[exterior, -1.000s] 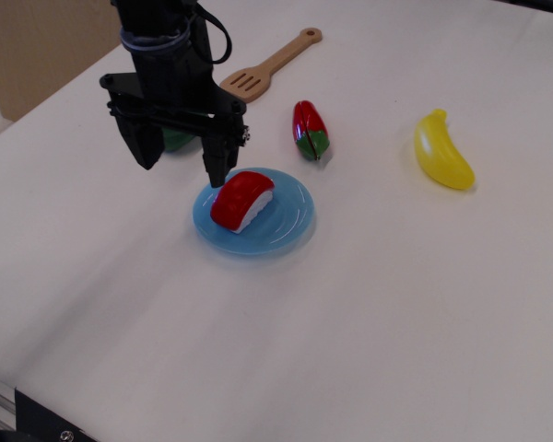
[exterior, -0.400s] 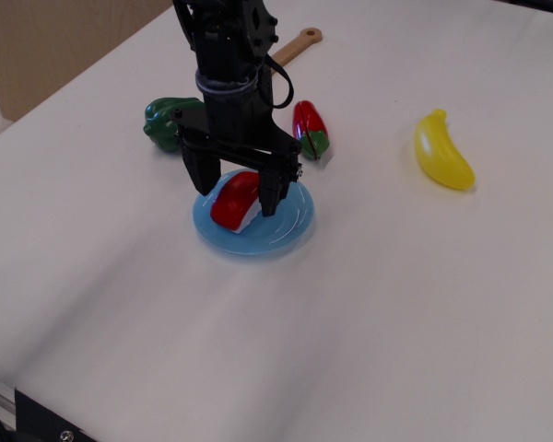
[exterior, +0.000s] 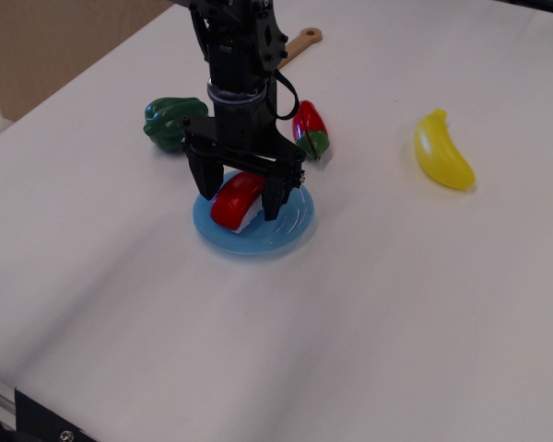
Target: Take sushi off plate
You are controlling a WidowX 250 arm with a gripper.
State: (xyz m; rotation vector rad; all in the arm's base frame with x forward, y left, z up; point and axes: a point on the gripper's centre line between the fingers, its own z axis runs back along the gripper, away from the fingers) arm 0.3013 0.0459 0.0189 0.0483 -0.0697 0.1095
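White tabletop (exterior: 369, 331) fills the lower half of the frame, bare of objects. Just above it, left of centre, sits the light blue plate (exterior: 290, 230), and on it lies the sushi (exterior: 234, 201), red top over a sliver of white rice, tilted along the plate's left portion.

The gripper (exterior: 238, 195) is down over the plate with its black fingers (exterior: 273, 195) straddling the sushi, one on each long side. The jaws stand apart, close to the toy's flanks; whether either finger already touches it cannot be told from this angle.

As for progress, the approach and the lowering look done: the fingers bracket the piece at about its own height. Nothing beyond that is achieved, since the sushi rests on the plate. What remains, by my reading, is to close on it, lift it clear of the rim, and set it down on open table.

Farther back, a red-and-green pepper (exterior: 311, 131) lies just beyond the plate, a dark green toy vegetable (exterior: 168, 122) sits to the upper left, a yellow banana (exterior: 442, 151) lies at the right, and a wooden spatula handle (exterior: 301, 40) shows behind the arm at the top.
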